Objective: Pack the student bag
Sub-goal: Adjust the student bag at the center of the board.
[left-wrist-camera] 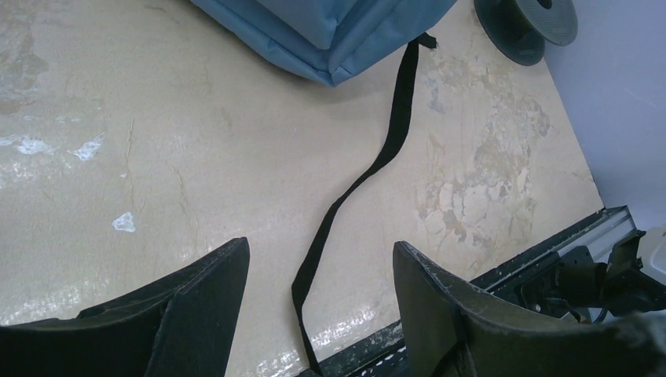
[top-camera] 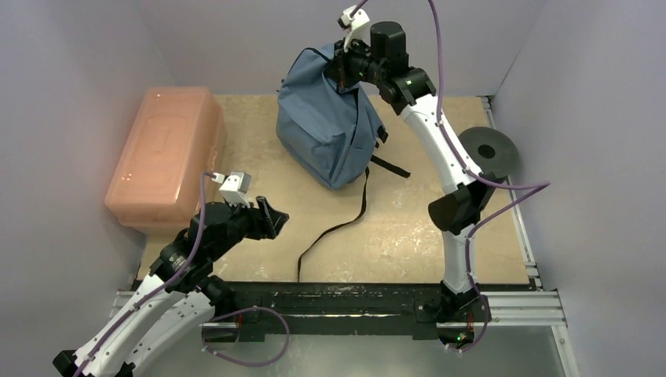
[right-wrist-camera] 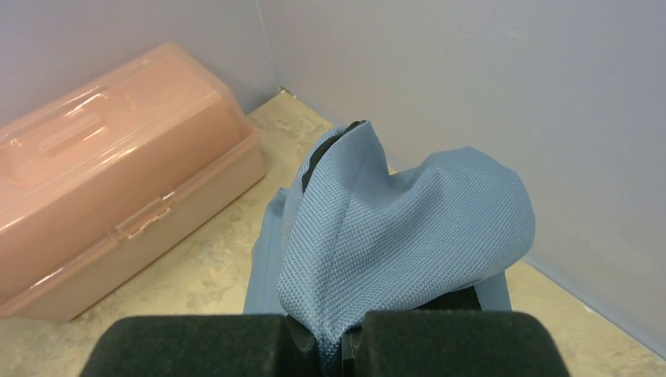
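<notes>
- Far centre of table (top-camera: 408, 228): bag (top-camera: 326, 129) upright, top fabric pinched in right gripper (right-wrist-camera: 331, 345), jaws closed tight on it.
- Near left: left gripper (left-wrist-camera: 320, 247) wide open, holding nothing, above table.
- Strap (left-wrist-camera: 398, 102) trailing from bag toward near edge.
- Box (top-camera: 165, 153) far left, apart from bag.

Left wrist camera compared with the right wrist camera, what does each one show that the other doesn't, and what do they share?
Only the left wrist view: a loose black strap trailing toward the open, empty left jaws, plus a dark spool. Only the right wrist view: the salmon-pink plastic box, and the right jaws shut on a fold of the backpack. Both: the blue-grey backpack and the beige tabletop.
</notes>
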Robot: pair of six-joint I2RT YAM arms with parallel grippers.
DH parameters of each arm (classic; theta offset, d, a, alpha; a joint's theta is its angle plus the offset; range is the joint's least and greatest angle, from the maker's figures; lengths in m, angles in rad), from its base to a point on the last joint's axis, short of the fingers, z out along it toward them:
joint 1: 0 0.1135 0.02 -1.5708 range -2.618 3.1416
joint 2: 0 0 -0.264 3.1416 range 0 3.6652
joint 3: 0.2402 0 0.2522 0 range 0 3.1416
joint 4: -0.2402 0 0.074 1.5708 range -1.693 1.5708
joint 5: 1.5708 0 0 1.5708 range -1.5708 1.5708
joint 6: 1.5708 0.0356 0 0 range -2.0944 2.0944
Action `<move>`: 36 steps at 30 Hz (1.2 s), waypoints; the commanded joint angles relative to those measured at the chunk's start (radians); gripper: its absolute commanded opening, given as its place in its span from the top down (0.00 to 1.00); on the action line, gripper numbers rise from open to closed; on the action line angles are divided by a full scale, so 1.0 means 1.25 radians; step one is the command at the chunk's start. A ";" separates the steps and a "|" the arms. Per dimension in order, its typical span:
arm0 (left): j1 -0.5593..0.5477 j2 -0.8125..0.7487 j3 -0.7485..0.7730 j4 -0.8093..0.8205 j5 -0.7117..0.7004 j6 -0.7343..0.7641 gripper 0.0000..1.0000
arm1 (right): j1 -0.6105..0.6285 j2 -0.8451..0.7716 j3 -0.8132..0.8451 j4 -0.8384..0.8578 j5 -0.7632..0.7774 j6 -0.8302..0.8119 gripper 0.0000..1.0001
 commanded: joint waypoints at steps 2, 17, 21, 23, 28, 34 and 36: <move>0.000 -0.009 0.021 0.036 -0.007 -0.003 0.33 | 0.039 -0.233 -0.106 0.358 -0.089 -0.015 1.00; 0.017 0.142 0.184 -0.061 -0.123 -0.033 0.27 | 0.114 -0.317 -0.623 0.450 0.017 0.068 0.80; 0.065 0.185 0.242 -0.067 -0.065 -0.037 0.27 | 0.123 -0.289 -0.610 0.376 -0.019 0.049 0.71; 0.091 0.193 0.271 -0.067 -0.035 -0.037 0.25 | 0.138 -0.310 -0.699 0.425 -0.015 0.065 0.66; 0.133 0.228 0.355 -0.084 0.022 -0.009 0.23 | 0.142 -0.343 -0.818 0.473 -0.041 0.101 0.53; 0.164 0.290 0.458 -0.086 0.061 0.020 0.22 | 0.142 -0.316 -0.725 0.411 0.003 0.086 0.36; 0.170 0.312 0.493 -0.090 0.076 0.024 0.22 | 0.142 -0.309 -0.690 0.376 0.032 0.084 0.27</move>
